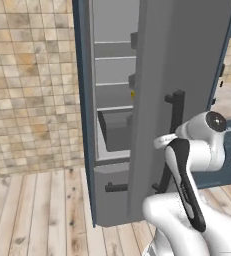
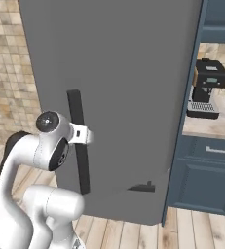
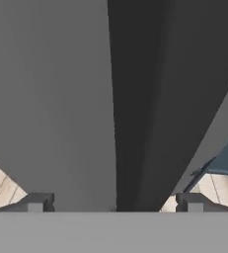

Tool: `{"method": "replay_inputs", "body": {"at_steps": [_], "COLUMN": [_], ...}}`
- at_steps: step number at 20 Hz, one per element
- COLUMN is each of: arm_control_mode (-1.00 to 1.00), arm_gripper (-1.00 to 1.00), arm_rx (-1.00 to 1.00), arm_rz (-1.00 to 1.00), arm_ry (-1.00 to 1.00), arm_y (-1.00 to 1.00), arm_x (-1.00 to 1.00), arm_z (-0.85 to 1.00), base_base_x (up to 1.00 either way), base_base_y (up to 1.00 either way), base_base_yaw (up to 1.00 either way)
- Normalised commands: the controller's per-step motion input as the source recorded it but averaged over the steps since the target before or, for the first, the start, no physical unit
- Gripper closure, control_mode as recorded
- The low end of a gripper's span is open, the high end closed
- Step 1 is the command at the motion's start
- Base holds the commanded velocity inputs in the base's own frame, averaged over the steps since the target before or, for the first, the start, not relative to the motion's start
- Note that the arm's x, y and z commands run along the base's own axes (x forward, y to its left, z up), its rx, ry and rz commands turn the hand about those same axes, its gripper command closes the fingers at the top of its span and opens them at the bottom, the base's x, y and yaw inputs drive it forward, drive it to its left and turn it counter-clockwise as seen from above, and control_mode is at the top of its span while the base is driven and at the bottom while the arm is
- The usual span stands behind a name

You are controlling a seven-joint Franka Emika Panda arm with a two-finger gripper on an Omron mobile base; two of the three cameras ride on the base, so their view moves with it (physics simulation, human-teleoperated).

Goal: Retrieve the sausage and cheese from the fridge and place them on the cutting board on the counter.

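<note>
The claw [image 3: 114, 202] stands spread wide, its two tips on either side of the dark bar handle [image 3: 135, 99] of the fridge [image 1: 157, 75], and it pinches nothing. The fridge door [image 2: 123, 97] is only partly open. The risk, as it seems, is that the door swings back or stays too narrow, because nothing holds it now; then the arm can hit the door edge when it reaches toward the shelves. The arm also stands very close to the handle, so a quick move can catch on it.

Inside the fridge, a small yellow piece, probably the cheese [image 1: 132, 93], sits at the door edge on a middle shelf [image 1: 114, 83]. The sausage cannot be made out. A grey drawer [image 1: 114, 131] lies below the shelves.

To the right of the fridge, the beige worktop [image 2: 209, 126] carries a black coffee machine [image 2: 207, 87], over dark blue cabinets [image 2: 206, 170]. Left of the fridge there is a tan tiled wall [image 1: 32, 85], and below it a light wooden floor [image 1: 37, 210].
</note>
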Motion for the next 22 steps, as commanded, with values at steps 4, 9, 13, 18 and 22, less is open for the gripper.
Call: {"method": "replay_inputs", "body": {"at_steps": [4, 9, 13, 18, 22], "arm_control_mode": [-1.0, -1.0, -1.0, -1.0, -1.0], "arm_gripper": [-1.0, -1.0, -1.0, -1.0, -1.0], "arm_rx": [0.02, 0.05, 0.08, 0.07, 0.04], "arm_rz": [-0.13, -0.22, -0.26, -0.34, -0.43], "arm_ry": [0.15, 0.12, 0.02, 0.0, 0.03], "arm_y": [0.13, 0.68, 0.94, 0.86, 0.14], "arm_x": [-0.93, -1.0, -0.53, 0.45, 0.68], "arm_z": [0.44, 0.17, 0.11, 0.09, -0.07], "base_base_x": [0.0, 0.0, 0.0, 0.0, 0.0], "base_base_y": [0.0, 0.0, 0.0, 0.0, 0.0], "base_base_yaw": [0.0, 0.0, 0.0, 0.0, 0.0]}}
